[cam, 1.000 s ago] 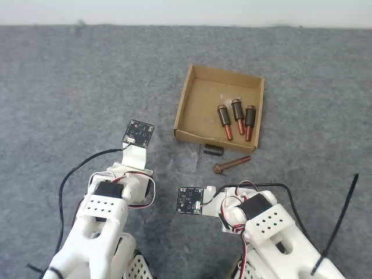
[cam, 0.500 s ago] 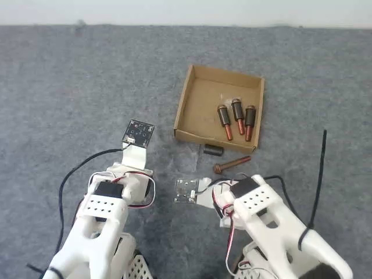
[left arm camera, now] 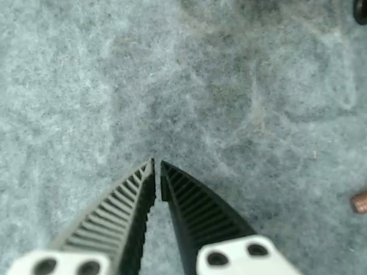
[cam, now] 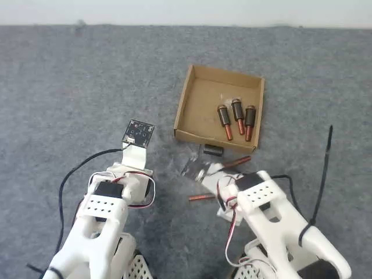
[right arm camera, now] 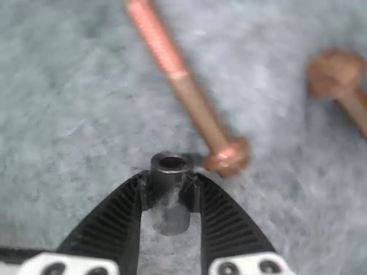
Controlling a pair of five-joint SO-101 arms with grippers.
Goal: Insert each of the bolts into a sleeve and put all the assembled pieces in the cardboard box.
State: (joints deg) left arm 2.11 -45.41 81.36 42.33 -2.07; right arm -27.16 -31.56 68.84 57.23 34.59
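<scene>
- Closest in, the left gripper (left arm camera: 156, 164) hangs over bare grey felt (left arm camera: 86, 69). Its ribbed jaws are pressed together on nothing, so this arm has no part in hand.
- Over to the right gripper (right arm camera: 171, 180), and it's pinching a black sleeve (right arm camera: 171, 164). The sleeve stands upright between the jaws with its bore facing up and empty.
- Just beside that sleeve lies a copper bolt (right arm camera: 183, 91), flat on the felt with its head right at the sleeve's rim. I can't tell whether the two actually touch. A second bolt (right arm camera: 335, 74) shows its head a little way off.
- Further out, a loose sleeve (cam: 213, 150) lies on its side on the felt, just outside the near wall of the cardboard box (cam: 195, 138).
- Inside the box are three assembled pieces (cam: 236, 106), side by side towards the right wall. Each has a dark sleeve at the head end and a copper shank poking out.
- The count:
  - three finished pieces;
  - two bare bolts;
  - two bare sleeves, one held and one on the felt;
  - one box.
- By my reckoning that's three of five done and boxed.
- Two pairings are left. The held sleeve looks like the one in hand now, with a bolt right there waiting. After that come the last bolt and the sleeve by the box, and both new pieces have to go in.
</scene>
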